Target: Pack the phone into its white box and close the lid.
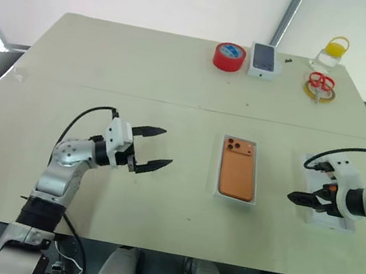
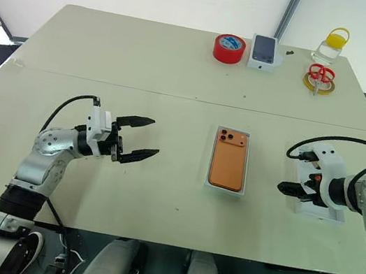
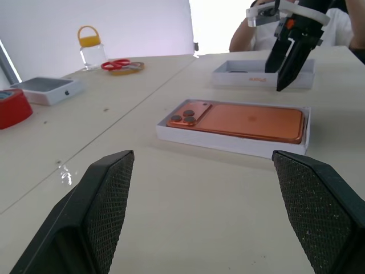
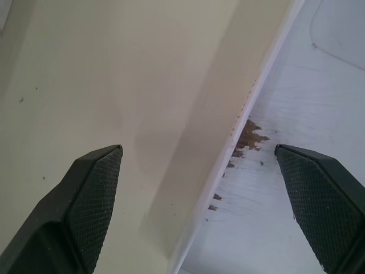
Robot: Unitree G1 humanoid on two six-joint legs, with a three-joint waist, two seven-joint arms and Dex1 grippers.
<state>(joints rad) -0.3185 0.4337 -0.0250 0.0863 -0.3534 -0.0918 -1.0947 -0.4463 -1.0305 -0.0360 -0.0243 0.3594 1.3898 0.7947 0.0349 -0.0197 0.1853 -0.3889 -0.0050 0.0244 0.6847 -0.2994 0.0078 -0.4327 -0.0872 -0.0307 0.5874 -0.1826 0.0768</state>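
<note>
Fingers of the left gripper (image 1: 155, 148) are spread wide and hold nothing; they point level across the table (image 1: 146, 66) toward the phone (image 1: 238, 172), well apart from it. Fingers of the right gripper (image 1: 302, 198) are likewise parted wide and grip nothing. They slant down over the near long edge of the lid (image 1: 328, 221), one fingertip over the bare table surface and the other over the lid's white hollow, as the right wrist view shows; whether either tip touches the lid cannot be told.

The phone, orange, lies back up inside the white box (image 1: 217, 186) near the middle of the table, between the two grippers. Its three-lens camera bump sits at the far corner on the robot's left. The box is uncovered.

The lid rests hollow side up on the table to the right of the box, apart from it. Brownish scuff marks (image 4: 246, 138) mark its inner floor near the wall.

Along the far edge of the table stand a red roll of tape (image 1: 229, 56) and, just beside it, a smaller white box picturing a dark phone (image 1: 264, 60). Farther right lie red-handled scissors (image 1: 321, 80) on a yellow ring, with a clear jar with a yellow lid (image 1: 332, 53) just beyond them.

In the left wrist view a person's arm (image 3: 242, 35) rests at the table's edge beyond the lid.
</note>
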